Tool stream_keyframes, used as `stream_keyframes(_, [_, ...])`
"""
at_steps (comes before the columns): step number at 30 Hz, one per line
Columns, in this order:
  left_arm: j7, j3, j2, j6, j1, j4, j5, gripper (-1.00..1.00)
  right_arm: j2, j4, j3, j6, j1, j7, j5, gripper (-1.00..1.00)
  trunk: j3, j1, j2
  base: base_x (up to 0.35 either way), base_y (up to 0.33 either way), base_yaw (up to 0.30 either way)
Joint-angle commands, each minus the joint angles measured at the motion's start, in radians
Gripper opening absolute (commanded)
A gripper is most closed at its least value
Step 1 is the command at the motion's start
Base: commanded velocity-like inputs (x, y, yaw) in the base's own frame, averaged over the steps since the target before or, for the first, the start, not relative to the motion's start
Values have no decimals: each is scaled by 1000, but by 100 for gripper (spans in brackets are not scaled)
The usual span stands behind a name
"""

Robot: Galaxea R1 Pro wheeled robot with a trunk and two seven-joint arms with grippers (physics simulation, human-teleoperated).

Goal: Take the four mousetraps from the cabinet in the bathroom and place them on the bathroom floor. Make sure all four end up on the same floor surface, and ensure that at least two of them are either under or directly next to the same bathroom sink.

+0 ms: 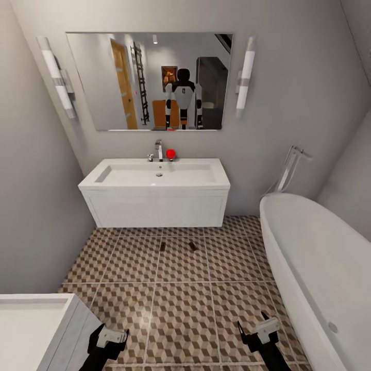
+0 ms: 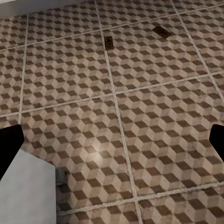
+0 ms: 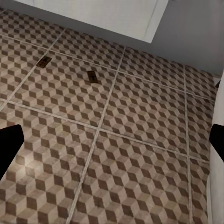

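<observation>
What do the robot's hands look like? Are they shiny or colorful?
Not colorful. The left gripper and right gripper are matte black with pale grey-white blocks on top. The right one's dark fingers taper to points. No cables or markings show.

The head view looks forward and down from high up, facing the bathroom sink [image 1: 154, 175] and the mirror [image 1: 149, 80] on the far wall, with the bathroom floor [image 1: 180, 309] spread below. Both wrist views sit low over those tiles and look obliquely along them toward the vanity; dark blurs at each picture's side edges are probably the jaws. All three views share the floor strip before the vanity, where two mousetraps [image 1: 163, 247] [image 2: 108, 43] [image 3: 92, 77] lie near each other.
</observation>
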Motion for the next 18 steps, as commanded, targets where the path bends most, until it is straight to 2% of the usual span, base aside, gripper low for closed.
stream_keyframes(1, [-3,-8,-1,-5,-2,3,9,100,0,1,3,-1,-1,-10,9,100,0,1,-2,0,0,0])
stream_keyframes(18, [-3,-8,-1,-5,-1,3,9,100,0,1,3,-1,-1,-12,9,100,16,1,-2,0,0,0])
